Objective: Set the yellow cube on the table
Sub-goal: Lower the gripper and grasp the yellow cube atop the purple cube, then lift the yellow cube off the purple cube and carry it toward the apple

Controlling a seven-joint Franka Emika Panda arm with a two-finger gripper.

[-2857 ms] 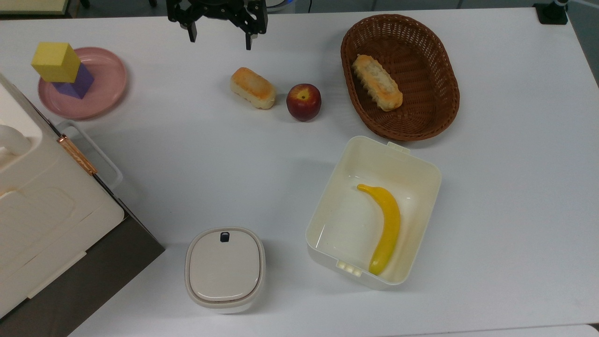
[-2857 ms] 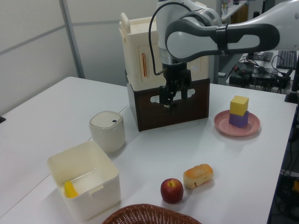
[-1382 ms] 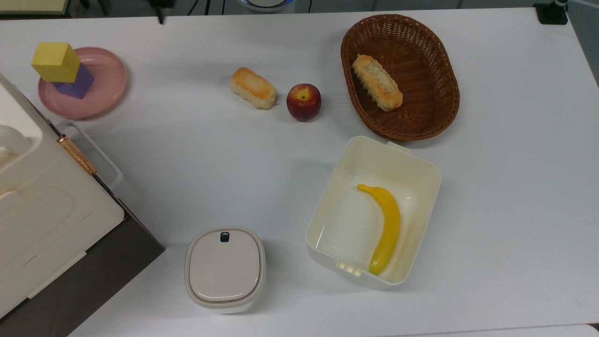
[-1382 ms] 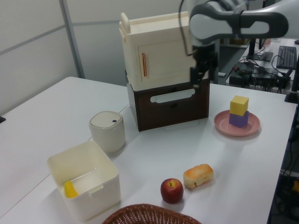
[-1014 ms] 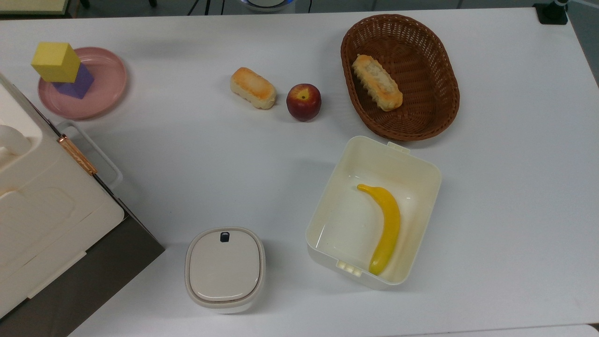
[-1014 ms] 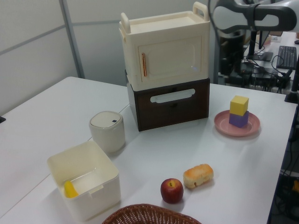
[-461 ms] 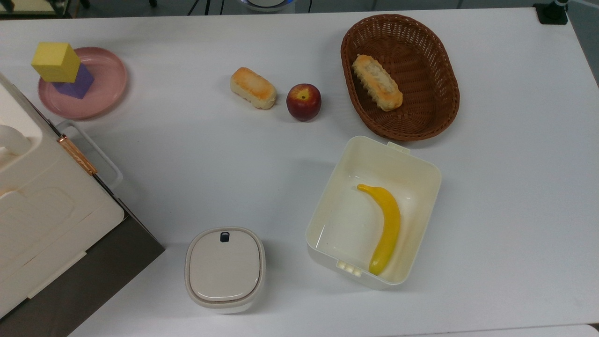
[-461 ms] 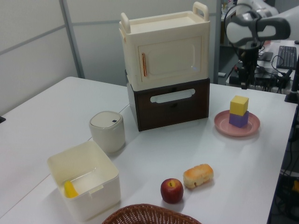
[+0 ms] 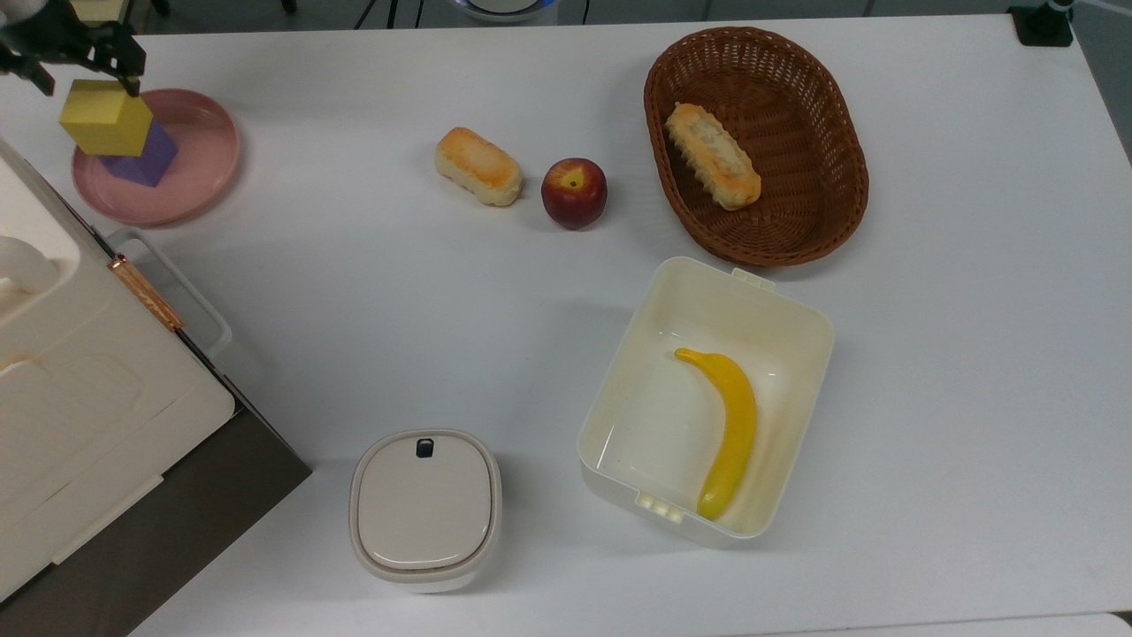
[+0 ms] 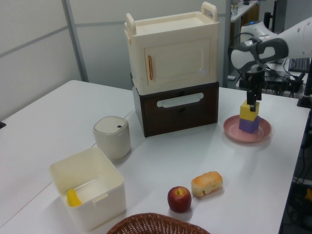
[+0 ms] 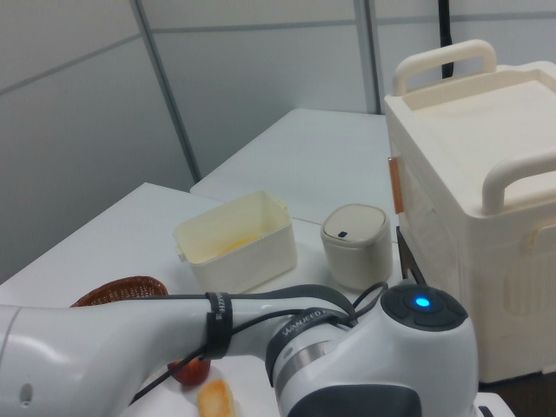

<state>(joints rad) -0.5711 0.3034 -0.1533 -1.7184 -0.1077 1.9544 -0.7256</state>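
Yellow cube (image 9: 104,115): we saw it stacked on the purple cube (image 9: 146,159), on the pink plate (image 9: 190,168) at the top view's far left.
Gripper (image 9: 78,66): we found it directly above the yellow cube, fingers spread, holding nothing.
Table (image 9: 371,292): we noted the apple (image 9: 574,192) and bread roll (image 9: 478,165) well apart from the plate.

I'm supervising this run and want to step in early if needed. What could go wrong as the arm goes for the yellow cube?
1. The yellow cube is stacked on the purple cube; a slightly low or off-centre grasp might knock or drag the purple one along.
2. The gripper comes down over the stack, so a push could topple it or shift the pink plate.
3. The cream cabinet stands close to the plate, leaving little room on that side.
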